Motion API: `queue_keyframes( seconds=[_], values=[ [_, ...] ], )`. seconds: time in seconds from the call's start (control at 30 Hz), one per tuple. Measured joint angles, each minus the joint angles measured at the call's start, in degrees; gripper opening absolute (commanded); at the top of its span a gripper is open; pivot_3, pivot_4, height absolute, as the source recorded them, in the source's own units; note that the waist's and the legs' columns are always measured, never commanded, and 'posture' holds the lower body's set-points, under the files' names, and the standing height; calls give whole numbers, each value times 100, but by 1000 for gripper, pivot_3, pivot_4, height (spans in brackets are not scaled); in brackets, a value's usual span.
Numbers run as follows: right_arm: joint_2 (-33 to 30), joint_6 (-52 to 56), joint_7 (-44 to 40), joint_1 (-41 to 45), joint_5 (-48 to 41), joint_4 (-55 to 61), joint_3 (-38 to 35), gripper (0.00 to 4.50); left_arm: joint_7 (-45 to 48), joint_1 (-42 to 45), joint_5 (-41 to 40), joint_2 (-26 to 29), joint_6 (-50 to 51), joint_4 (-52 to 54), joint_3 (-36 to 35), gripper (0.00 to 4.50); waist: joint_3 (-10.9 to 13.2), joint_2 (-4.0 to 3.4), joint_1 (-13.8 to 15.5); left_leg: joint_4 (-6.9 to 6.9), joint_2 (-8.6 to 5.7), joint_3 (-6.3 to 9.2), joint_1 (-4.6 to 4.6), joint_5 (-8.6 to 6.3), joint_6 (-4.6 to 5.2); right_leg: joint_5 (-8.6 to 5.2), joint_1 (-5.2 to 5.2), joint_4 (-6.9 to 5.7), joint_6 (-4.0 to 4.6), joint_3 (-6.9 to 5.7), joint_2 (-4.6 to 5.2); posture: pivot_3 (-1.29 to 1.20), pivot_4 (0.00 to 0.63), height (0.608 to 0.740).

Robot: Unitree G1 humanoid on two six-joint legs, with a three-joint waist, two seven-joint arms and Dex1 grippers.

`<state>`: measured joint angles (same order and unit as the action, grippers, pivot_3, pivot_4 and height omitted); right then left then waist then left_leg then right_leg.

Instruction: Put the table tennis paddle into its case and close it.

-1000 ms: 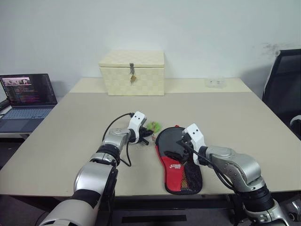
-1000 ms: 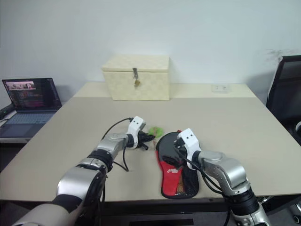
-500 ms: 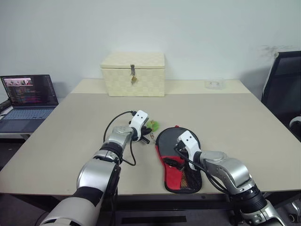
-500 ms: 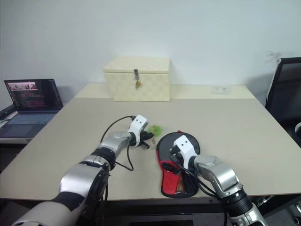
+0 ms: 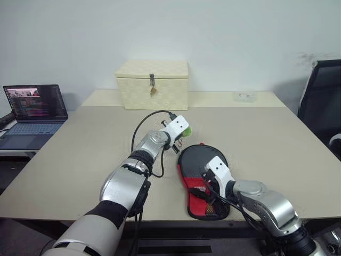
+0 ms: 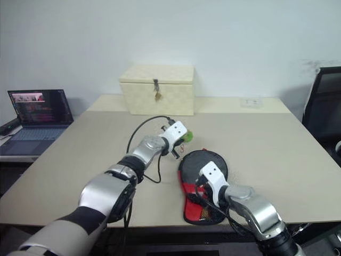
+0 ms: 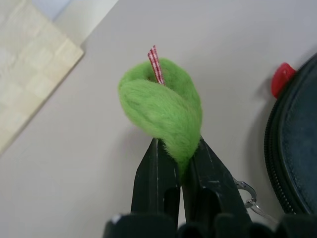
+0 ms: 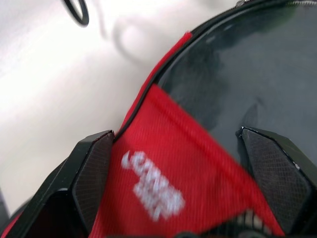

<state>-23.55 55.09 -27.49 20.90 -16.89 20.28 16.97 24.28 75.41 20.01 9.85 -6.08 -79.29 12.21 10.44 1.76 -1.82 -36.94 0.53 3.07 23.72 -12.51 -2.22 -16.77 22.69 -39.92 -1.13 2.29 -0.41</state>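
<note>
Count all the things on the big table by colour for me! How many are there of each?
Black and red: 1, the soft paddle-shaped fabric case
Green: 1, the small fuzzy plush charm, pinched in the left tool
Cream: 1, the woven latched box
Clear: 1, the small plastic box at the far edge
Total: 4

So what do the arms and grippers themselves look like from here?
Both arms are glossy silver shells with black joint bands. Each wrist carries a white block, with black cable looping from it. The left gripper has two slim, smooth black fingers; the right gripper has broad black fingers with cross-hatched pads.
</note>
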Motion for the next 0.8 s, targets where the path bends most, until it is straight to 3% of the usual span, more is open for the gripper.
queue_keyframes(
  seconds=[0.4, 0.8],
  values=[
    [-187, 114, 156, -579, -4, 628, -41, 4500, -255, 400, 1617, -356, -1211, -103, 1440, 50, -34, 25, 22, 17, 0, 6, -35, -5, 1, 0, -60, 61, -12, -5, 2, 0, 150, 740],
    [232, 132, 483, -438, 64, 335, -67, 4500, -524, 331, 1931, -289, -1055, -140, 1611, 50, -49, 41, -4, 23, 6, -7, -72, -7, 4, 5, -96, 84, -19, 5, 1, 0, 150, 740]
  ],
)
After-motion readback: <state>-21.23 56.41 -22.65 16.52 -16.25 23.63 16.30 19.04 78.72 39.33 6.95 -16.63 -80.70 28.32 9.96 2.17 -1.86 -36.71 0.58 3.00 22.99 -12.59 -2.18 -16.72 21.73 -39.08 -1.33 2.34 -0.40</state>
